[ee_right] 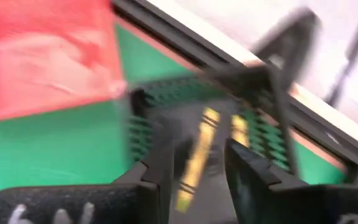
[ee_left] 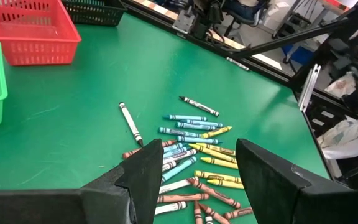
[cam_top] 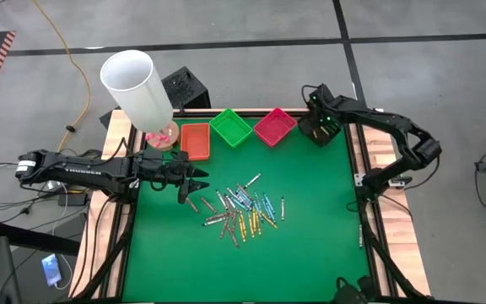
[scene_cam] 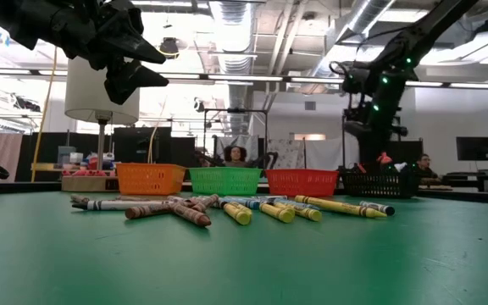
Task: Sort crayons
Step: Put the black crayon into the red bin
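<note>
Yellow crayon (ee_right: 194, 163) lies in black tray (ee_right: 263, 106) beneath spread right gripper (ee_right: 197, 180).

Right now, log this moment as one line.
right gripper: open over black tray, yellow crayons inside | left gripper: open, above crayon pile | table

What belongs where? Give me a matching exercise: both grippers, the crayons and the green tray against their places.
Things:
1. left gripper
2. right gripper
3. crayons
4. green tray

Places:
a. between the orange tray and the pink tray
b. over the black tray
c. scattered mid-mat
d. open, above the pile's left end

Pairs: 1-d, 2-b, 3-c, 4-a
</note>
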### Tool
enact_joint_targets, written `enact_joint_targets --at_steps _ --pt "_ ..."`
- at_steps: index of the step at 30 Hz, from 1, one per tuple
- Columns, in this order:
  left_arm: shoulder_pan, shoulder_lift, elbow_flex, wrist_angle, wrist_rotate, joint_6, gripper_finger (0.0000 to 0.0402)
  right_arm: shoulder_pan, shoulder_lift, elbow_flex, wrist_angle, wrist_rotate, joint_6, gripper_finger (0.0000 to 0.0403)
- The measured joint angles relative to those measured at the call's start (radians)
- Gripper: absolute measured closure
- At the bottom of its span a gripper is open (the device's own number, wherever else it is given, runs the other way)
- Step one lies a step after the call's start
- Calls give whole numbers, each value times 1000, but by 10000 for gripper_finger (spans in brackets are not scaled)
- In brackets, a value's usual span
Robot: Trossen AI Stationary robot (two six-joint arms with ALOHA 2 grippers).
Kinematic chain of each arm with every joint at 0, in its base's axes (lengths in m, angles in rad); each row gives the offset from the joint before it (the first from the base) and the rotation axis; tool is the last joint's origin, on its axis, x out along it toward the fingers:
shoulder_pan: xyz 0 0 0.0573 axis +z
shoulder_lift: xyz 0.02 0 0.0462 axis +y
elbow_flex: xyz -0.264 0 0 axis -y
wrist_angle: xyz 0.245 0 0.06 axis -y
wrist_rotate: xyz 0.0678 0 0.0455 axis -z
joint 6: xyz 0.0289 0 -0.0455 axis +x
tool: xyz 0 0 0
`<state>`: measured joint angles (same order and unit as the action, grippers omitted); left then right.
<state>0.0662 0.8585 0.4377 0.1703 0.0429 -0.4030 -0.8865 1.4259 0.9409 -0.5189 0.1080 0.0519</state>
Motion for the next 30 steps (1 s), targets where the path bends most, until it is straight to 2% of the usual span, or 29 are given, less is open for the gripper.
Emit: enact_joint_targets --at_steps 4,8,18,23,30 --pt "0 0 0 0 -1 0 210 85 -2 56 0 -113 -24 260" --pt "0 0 0 0 -1 0 210 218 -2 102 13 -188 -77 264" --pt "0 0 0 0 3 18 210 582 34 111 131 -176 -356 266" --pt "0 0 0 0 3 18 210 661 102 111 227 -154 -434 266" --pt "0 0 0 0 4 18 210 676 207 111 271 -156 -458 266"
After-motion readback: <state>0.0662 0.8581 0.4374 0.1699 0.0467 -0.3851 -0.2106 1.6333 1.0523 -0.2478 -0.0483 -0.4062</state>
